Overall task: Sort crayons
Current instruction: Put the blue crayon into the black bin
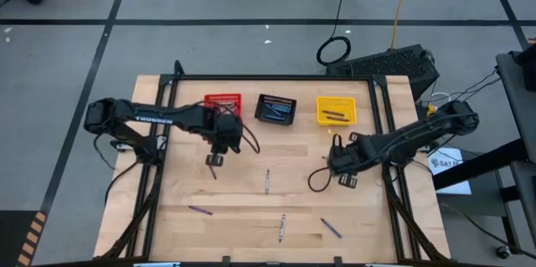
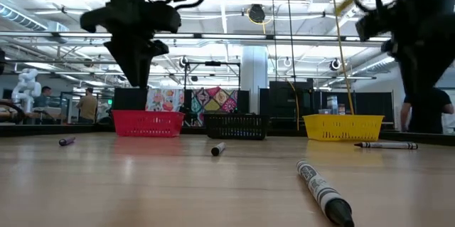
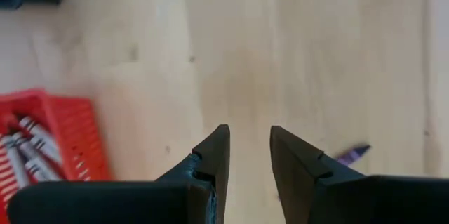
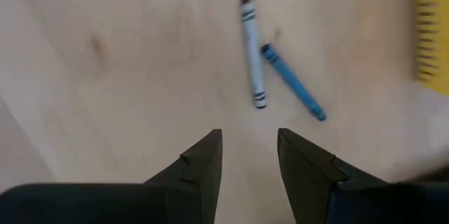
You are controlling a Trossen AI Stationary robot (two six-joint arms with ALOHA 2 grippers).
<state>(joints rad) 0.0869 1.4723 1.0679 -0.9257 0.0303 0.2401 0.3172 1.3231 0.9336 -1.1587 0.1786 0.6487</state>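
Several crayons lie flat on the wooden table: a grey one (image 1: 267, 181), another grey one (image 1: 283, 228), a purple one (image 1: 200, 210) and a bluish one (image 1: 331, 228). My left gripper (image 1: 214, 160) (image 3: 249, 154) hangs open above the table just in front of the red basket (image 1: 223, 104), pointing down, with a purple crayon (image 3: 351, 154) lying beside its fingers. My right gripper (image 1: 346, 181) (image 4: 249, 154) hangs open over the right part of the table, pointing down. A grey crayon (image 4: 251, 48) and a blue crayon (image 4: 293, 82) lie on the wood ahead of it.
The red basket, a black basket (image 1: 275, 109) and a yellow basket (image 1: 336, 110) stand in a row along the far side, each with crayons inside. Dark frame rails (image 1: 394, 200) run along the table's left and right sides. A grey crayon lies on the wood between the two grippers.
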